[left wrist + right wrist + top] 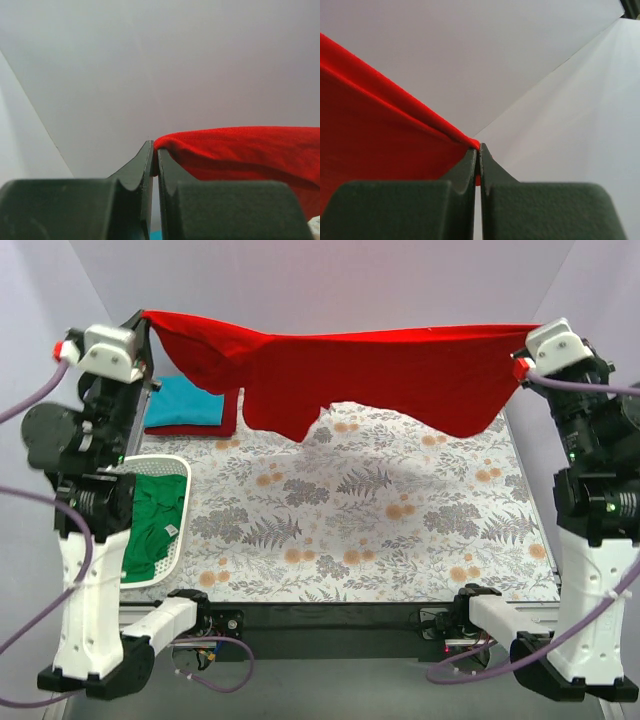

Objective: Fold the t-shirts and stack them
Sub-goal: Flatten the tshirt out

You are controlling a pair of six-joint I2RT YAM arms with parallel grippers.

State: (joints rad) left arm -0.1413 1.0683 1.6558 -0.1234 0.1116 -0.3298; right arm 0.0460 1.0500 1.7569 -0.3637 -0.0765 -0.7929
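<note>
A bright red t-shirt (370, 375) hangs stretched in the air across the back of the table, sagging lower on its left and right parts. My left gripper (146, 318) is shut on its left corner, and the wrist view shows the red cloth (240, 150) pinched between the fingertips. My right gripper (524, 348) is shut on the other corner, with the red cloth (385, 135) running off to the left. A folded teal blue t-shirt (188, 403) lies on a darker red one (222, 426) at the back left. A green t-shirt (150, 530) fills the basket.
A white lattice basket (176, 540) stands at the left edge of the table. The floral tablecloth (380, 530) covers the table under the hanging shirt. White walls close in the back and both sides.
</note>
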